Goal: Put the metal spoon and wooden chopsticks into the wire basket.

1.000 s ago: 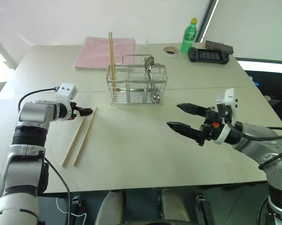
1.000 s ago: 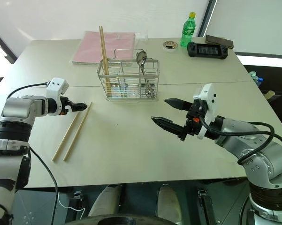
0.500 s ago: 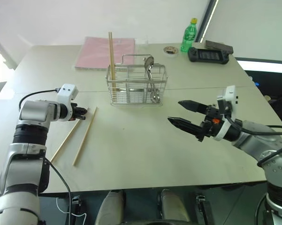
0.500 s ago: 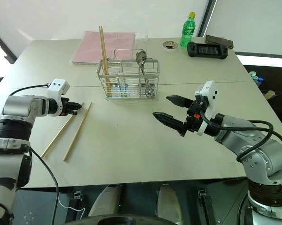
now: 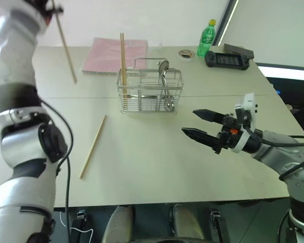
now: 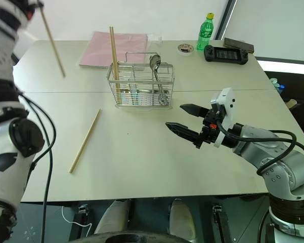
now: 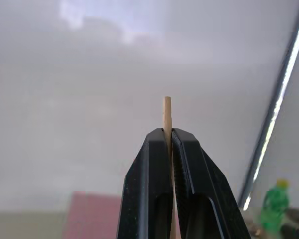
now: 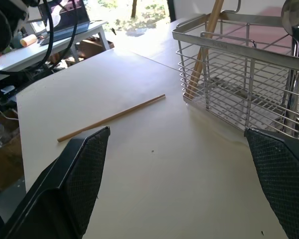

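Observation:
My left gripper point(image 7: 169, 133) is raised high at the far left, shut on one wooden chopstick point(image 5: 66, 48) that hangs slanting above the table. A second chopstick point(image 5: 93, 146) lies on the table to the left, in front of the wire basket point(image 5: 141, 98). Two more chopsticks point(image 5: 123, 55) stand upright in the basket's left end, and the metal spoon point(image 5: 163, 68) stands in its right end, bowl up. My right gripper point(image 5: 189, 122) hovers open and level to the right, in front of the basket, with nothing between its fingers point(image 8: 77, 181).
A pink folder point(image 5: 114, 54) lies behind the basket. At the back right stand a green bottle point(image 5: 205, 33), a roll of tape point(image 5: 184, 53) and a black controller point(image 5: 227, 58). The table's right edge is close to my right arm.
My left gripper shut on one of the two chopsticks on the table and swung it up high. The other chopstick stayed where it was. My right arm has not moved.

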Controlling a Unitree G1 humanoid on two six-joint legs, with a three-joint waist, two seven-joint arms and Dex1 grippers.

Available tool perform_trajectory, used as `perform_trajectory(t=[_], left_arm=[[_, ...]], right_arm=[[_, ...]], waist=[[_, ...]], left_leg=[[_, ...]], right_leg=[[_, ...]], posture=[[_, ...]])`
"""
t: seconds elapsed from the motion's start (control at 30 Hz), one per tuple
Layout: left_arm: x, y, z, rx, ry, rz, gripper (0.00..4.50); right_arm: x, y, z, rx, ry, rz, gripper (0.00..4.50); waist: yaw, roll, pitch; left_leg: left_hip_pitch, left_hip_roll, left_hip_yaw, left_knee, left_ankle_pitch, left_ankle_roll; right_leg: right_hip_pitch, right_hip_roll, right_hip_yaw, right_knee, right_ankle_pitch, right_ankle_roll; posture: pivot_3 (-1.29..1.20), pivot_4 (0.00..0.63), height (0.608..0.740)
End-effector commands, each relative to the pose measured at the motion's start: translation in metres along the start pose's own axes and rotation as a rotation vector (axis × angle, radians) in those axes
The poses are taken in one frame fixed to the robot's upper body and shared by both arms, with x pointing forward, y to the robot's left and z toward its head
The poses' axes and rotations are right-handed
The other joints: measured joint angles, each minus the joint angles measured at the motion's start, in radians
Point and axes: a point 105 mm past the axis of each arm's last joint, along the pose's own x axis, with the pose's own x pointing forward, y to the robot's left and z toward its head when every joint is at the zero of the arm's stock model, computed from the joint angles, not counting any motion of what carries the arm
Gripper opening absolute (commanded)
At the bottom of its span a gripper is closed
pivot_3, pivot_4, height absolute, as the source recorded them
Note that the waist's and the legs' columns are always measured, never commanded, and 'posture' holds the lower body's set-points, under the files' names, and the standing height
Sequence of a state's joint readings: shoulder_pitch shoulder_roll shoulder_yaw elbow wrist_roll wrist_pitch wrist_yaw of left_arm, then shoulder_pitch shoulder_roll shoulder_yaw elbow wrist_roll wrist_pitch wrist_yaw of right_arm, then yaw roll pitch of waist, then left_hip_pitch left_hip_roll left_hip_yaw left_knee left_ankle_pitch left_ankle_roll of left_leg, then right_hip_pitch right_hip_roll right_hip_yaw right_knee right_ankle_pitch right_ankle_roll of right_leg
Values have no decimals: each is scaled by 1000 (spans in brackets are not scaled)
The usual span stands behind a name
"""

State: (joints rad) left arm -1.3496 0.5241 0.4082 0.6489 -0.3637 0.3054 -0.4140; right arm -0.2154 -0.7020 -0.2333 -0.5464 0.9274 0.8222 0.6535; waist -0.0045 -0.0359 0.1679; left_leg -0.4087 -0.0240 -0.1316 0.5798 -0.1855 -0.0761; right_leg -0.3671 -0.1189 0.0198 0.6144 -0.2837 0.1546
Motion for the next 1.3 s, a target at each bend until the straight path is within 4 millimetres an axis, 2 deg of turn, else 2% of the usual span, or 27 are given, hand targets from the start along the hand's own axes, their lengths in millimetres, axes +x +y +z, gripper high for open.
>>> perform_trajectory(t=[0.03,0.07,0.17,0.53,0.63,0.83,0.87,0.93,1.1,1.23,1.3], left_arm=[[19,-34,8,-67,-91,-83,46],[25,-49,-2,-71,-83,-125,46],[32,-75,-28,-87,-53,-192,46],[27,-99,-79,-89,-2,-255,46],[25,-101,-85,-113,9,-264,1051],[22,-95,-85,-163,2,-258,4188],[22,-92,-84,-168,2,-250,4469],[21,-87,-81,-175,4,-239,4469],[10,-60,-59,-136,52,-219,4469],[-7,-35,-55,-40,193,-177,4469],[-21,-22,-62,8,350,-160,4469]], right_arm=[[0,4,9,-34,-24,7,4500],[0,5,9,-35,-27,5,4500],[0,6,11,-38,-35,-4,4500],[-13,8,12,-25,-58,-87,4500],[-14,7,13,-21,-63,-103,4500],[-14,2,16,-16,-69,-113,4500],[-14,2,16,-16,-69,-113,4500],[-13,1,16,-16,-68,-111,4500],[-10,-3,16,-14,-68,-103,4500],[-8,-4,15,-11,-66,-95,4500],[-7,-4,14,-8,-63,-91,4500]], waist=[[0,0,0],[-2,0,0],[-10,1,0],[-6,1,0],[-5,1,0],[-8,1,0],[-9,1,0],[-10,1,0],[-15,1,0],[-14,1,0],[-12,1,0]], left_leg=[[1,0,0,0,0,0],[1,0,0,1,0,0],[1,0,0,1,0,0],[-1,0,0,0,0,0],[-1,0,0,1,0,0],[-1,0,0,1,0,0],[-1,0,0,1,0,0],[-1,0,0,1,0,0],[0,0,0,1,0,0],[0,1,0,0,0,0],[0,1,0,0,0,0]], right_leg=[[1,0,0,0,0,0],[1,0,0,0,0,0],[1,0,0,0,0,0],[-2,0,0,2,0,0],[-1,0,0,1,0,0],[-1,0,0,1,0,0],[-1,0,0,1,0,0],[-1,0,0,2,0,0],[-2,0,0,3,0,0],[-2,1,0,3,0,0],[-2,1,0,3,0,0]], posture=[[0,150,731],[0,150,731],[0,150,731],[0,150,731],[0,150,731],[0,150,731],[0,150,731],[0,150,731],[0,150,731],[0,150,731],[0,150,731]])
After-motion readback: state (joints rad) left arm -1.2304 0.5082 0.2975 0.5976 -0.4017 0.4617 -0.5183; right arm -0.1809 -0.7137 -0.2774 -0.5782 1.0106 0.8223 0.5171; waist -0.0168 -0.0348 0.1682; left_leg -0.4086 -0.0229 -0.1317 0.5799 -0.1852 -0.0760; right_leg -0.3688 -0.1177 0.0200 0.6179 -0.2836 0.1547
